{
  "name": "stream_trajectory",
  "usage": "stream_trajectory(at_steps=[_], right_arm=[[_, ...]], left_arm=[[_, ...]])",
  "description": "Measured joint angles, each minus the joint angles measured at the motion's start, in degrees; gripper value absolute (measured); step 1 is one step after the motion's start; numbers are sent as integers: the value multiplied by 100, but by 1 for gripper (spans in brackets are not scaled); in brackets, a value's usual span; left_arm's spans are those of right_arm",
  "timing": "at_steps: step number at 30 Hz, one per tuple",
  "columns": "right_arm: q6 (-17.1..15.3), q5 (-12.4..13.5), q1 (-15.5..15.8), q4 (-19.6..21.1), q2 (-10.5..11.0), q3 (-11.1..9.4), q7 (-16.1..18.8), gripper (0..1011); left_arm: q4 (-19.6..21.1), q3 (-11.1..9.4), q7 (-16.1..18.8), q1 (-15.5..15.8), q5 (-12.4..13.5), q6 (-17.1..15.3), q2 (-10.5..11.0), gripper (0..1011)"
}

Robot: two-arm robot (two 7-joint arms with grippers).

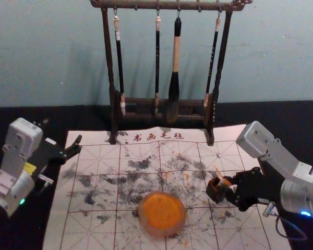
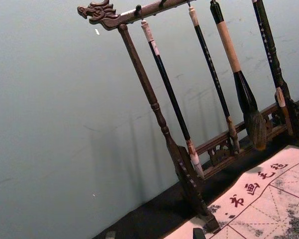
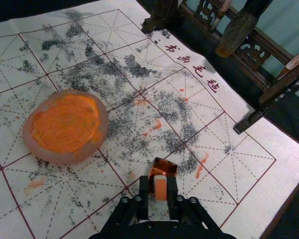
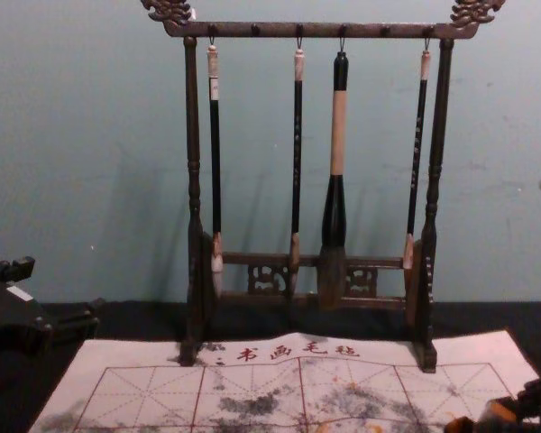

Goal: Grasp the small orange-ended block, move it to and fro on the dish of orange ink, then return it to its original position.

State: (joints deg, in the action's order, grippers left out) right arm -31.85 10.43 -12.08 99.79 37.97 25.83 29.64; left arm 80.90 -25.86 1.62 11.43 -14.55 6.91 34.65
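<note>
My right pincer (image 3: 158,179) is drawn narrow, apparently closed on the sides of the small orange-ended block (image 3: 160,189), to the right of the ink dish (image 3: 55,157) and slightly beyond it. A copper-brown holder (image 3: 164,164) sits right by the block; whether it touches the block or partly encloses it, I cannot tell.

I expect the block to be light and stiff, hardly fragile, though wet ink could make its orange end slippery. My hold is best on the plain sides, well back from that end, pressed firmly enough that it won't twist when rubbed. I judge I am either lifting it or setting it back; a sideways move too soon could knock the holder.

My left pincer (image 2: 154,233) is idle, spread wide, to the left of the dish and farther back.
</note>
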Motion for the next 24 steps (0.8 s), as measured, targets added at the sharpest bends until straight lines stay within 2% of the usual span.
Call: stream_trajectory(at_steps=[1,3,4,7,8,15,17,18,24], right_arm=[[0,1,0,0,0,0,0,211],[0,1,0,0,0,0,0,251],[0,2,0,0,0,0,0,313],[0,3,0,1,0,0,0,367],[0,3,0,1,0,0,0,426],[0,4,0,0,0,1,0,654],[0,4,0,1,0,1,0,685],[0,4,0,1,0,1,0,751],[0,4,0,0,0,1,0,913]], left_arm=[[0,0,0,0,0,0,0,1002],[0,0,0,0,0,0,0,1002],[0,0,0,0,0,0,0,1001],[0,0,0,0,0,0,0,1001],[0,0,0,0,0,0,0,1001],[0,0,0,0,0,0,0,1001],[0,0,0,0,0,0,0,1001],[0,0,0,0,0,0,0,1001],[0,0,0,0,0,0,0,1001]])
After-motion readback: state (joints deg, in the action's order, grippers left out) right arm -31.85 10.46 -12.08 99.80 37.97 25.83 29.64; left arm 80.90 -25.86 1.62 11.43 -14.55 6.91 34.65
